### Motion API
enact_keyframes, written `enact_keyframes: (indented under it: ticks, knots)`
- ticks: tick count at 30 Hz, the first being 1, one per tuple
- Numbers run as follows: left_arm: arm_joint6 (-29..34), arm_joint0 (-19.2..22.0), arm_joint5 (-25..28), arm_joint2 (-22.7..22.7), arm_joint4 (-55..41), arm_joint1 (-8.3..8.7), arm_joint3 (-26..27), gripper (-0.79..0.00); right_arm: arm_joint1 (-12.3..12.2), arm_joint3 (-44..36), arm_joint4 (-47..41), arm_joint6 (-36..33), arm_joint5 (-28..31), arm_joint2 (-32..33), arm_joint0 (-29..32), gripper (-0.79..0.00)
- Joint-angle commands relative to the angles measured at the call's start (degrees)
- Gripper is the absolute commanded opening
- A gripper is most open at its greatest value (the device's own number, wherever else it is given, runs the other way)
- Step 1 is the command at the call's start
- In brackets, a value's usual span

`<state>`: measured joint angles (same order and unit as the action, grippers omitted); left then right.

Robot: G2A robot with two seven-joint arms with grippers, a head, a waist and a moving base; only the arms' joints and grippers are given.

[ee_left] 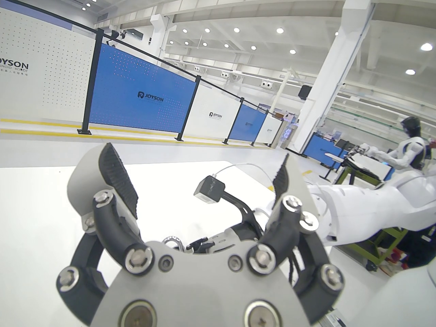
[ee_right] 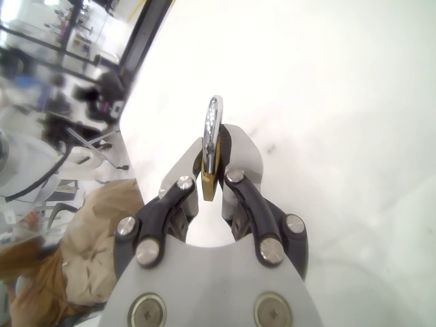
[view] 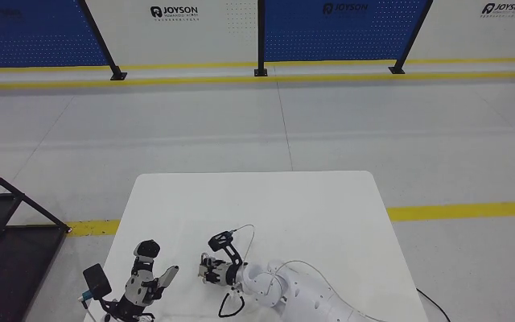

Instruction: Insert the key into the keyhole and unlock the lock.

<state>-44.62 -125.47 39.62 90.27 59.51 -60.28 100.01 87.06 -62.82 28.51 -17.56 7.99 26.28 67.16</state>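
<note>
A brass padlock with a silver shackle is held edge-on in my right gripper, which is shut on the lock body just above the white table. The shackle sticks out past the fingertips. In the top view my right gripper is near the table's front edge, left of the middle. My left gripper is a short way to its left, open and holding nothing. From the left wrist, the open left gripper faces the right gripper, and the shackle ring shows low between the fingers.
The white table stretches bare away from both arms. A black camera block with a white cable rides on the right wrist. A black metal frame stands off the table's left side. Blue and white fence panels line the far floor.
</note>
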Motion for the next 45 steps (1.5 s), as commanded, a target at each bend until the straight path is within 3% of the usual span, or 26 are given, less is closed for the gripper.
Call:
enact_keyframes:
  ticks: [1,9,16,26,32,45]
  knots:
    - [0.00,0.00,0.00,0.00,0.00,0.00,0.00,0.000,0.33,0.35,0.66,0.26,-0.37,-0.37,-0.12,0.000]
    - [0.00,0.00,0.00,0.00,0.00,0.00,0.00,0.000,-0.08,-2.19,5.67,3.25,-2.59,0.12,1.52,0.000]
    - [0.00,0.00,0.00,0.00,0.00,0.00,0.00,0.000,-3.60,-10.76,13.65,7.65,-3.21,4.19,7.08,0.000]
    - [0.00,0.00,0.00,0.00,0.00,0.00,0.00,0.000,-13.32,-33.56,29.91,20.05,5.15,20.19,28.69,0.000]
    - [0.00,0.00,0.00,0.00,0.00,0.00,0.00,0.000,-17.09,-42.14,34.10,30.34,13.39,30.29,41.02,0.000]
    - [0.34,0.20,-0.31,0.01,0.12,-0.04,0.02,0.000,-17.24,-42.31,34.06,30.71,13.52,30.96,41.51,0.000]
